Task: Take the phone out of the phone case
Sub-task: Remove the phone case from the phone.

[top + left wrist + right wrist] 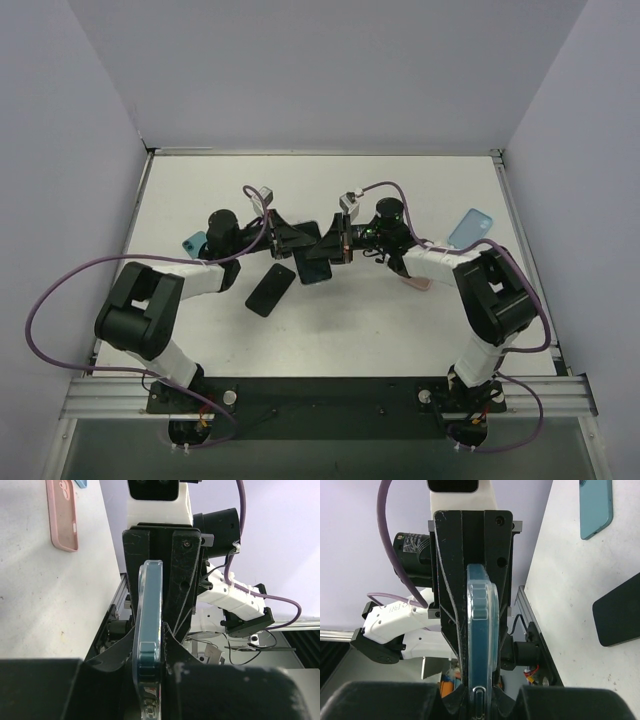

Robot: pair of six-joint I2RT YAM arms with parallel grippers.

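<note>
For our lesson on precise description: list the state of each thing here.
cased phone: lifted off the table, inside its clear case
left gripper: shut on cased phone
right gripper: shut on cased phone
black phone: flat on table
pink case: flat on table
blue case: flat on table
teal item: on table, partly hidden

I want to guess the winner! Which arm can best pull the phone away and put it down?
Probably left. The left gripper and right gripper both clamp the cased phone, but the black phone lies on the table near the left one, while a pink case crowds the right one.
</note>
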